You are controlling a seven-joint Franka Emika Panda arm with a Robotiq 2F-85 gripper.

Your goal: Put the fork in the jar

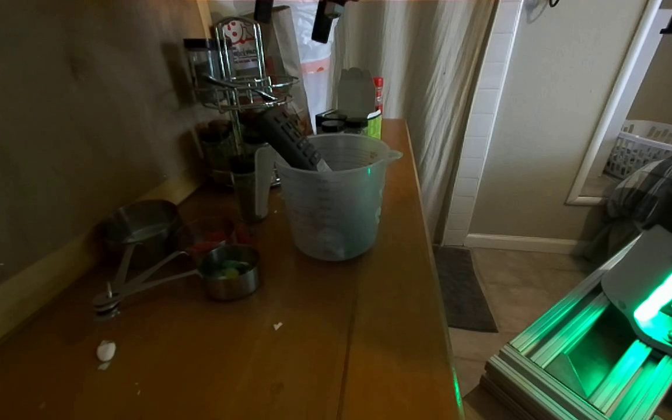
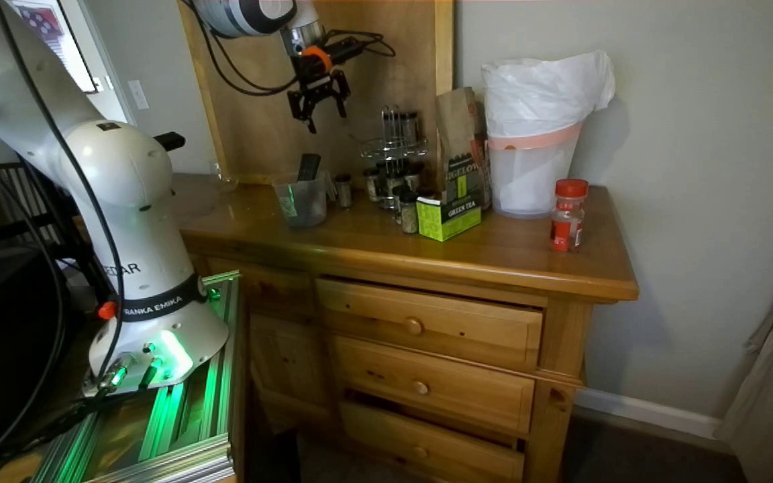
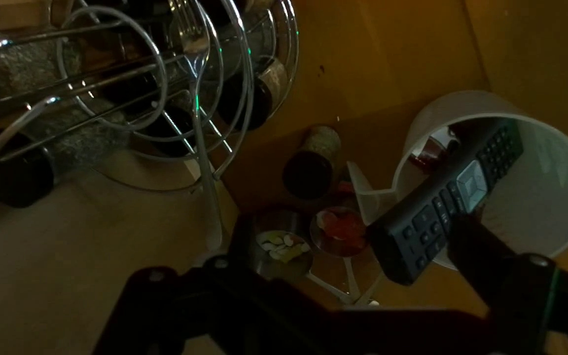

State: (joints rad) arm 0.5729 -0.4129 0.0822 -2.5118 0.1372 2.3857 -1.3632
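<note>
We reckon the wire rack (image 2: 393, 149) props the fork (image 3: 202, 140) for easy pickup; gripper (image 2: 327, 121) spread wide, holding nothing.

whitish jar (image 1: 336, 213), black remote (image 3: 449, 197), silver fork (image 3: 206, 185)

This looked like a home. In an exterior view, a wood counter (image 2: 514, 243) had drawers (image 2: 443, 335) at six o'clock, a spice rack (image 2: 393, 149) on top at twelve and a green tea box (image 2: 452, 220) near the middle, toward two. In an exterior view, measuring cups (image 1: 232, 284) lay at eight o'clock, a curtain (image 1: 406, 64) hung near one, a dark mat (image 1: 464, 291) lay on the floor (image 1: 522, 280) at four, and a laundry basket (image 1: 648, 146) showed near three. In the wrist view, a remote (image 3: 447, 196) leaned at three o'clock.
</note>
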